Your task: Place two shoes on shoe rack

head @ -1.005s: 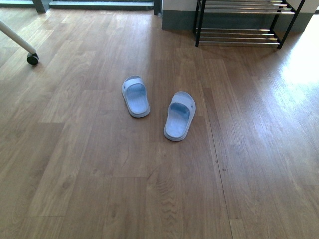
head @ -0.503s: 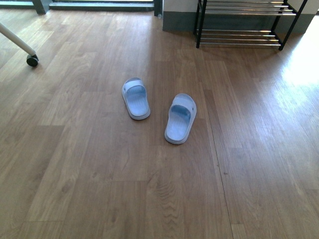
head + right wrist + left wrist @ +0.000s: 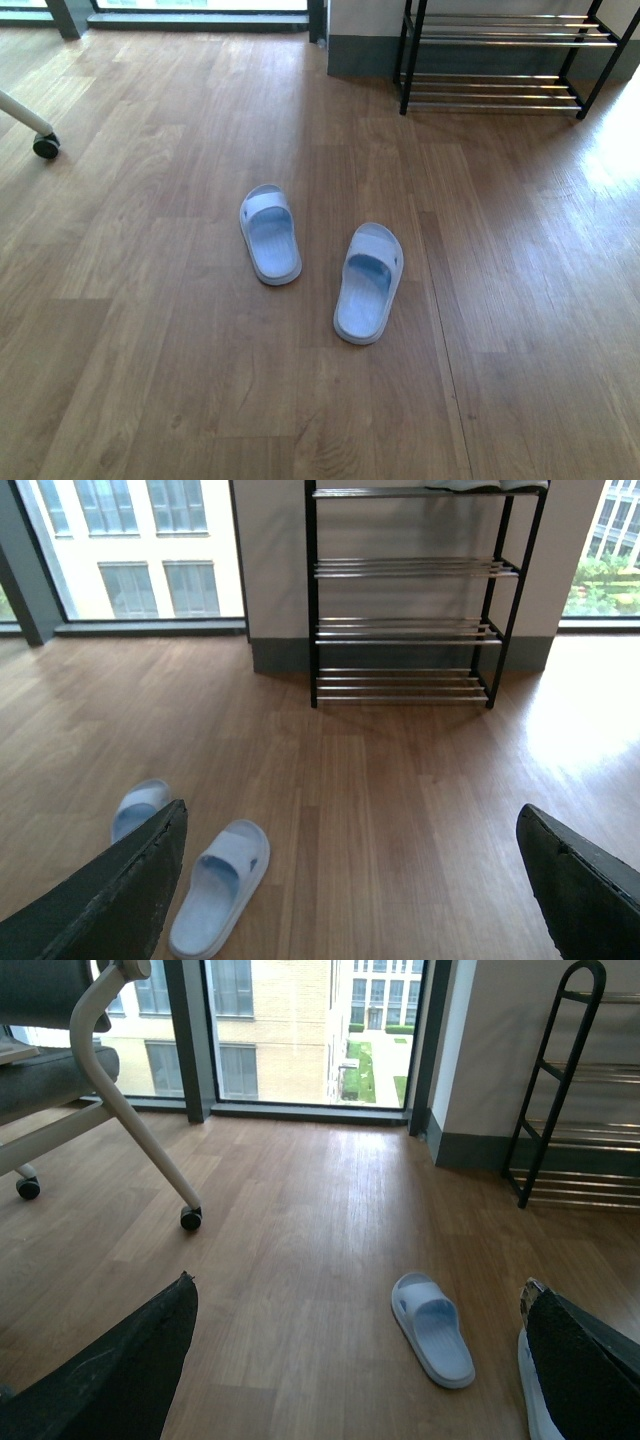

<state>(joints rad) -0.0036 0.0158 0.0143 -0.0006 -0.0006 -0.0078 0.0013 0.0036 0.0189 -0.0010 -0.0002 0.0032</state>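
Shoes, two, pale blue. Left slide [image 3: 270,235] lay left of centre, right slide [image 3: 368,283] just right and lower, both flat on floor [image 3: 150,380], apart. Shoe rack [image 3: 490,78] stood upper right, well apart. Left gripper [image 3: 357,1290] and right gripper [image 3: 352,812] gaped wide, empty. Risks judged: shallow pinch slipping off soft slide; sole tipping between rods [image 3: 500,40].

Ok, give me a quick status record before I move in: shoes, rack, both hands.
shoes: two pale blue slides, left slide and right slide, lying flat and apart on the wooden floor, toes pointing away from the robot
rack: shoe rack at the far wall, ahead and to the right, no slide on it
left hand: open, holding nothing
right hand: open, holding nothing
progress: neither slide grasped or placed yet
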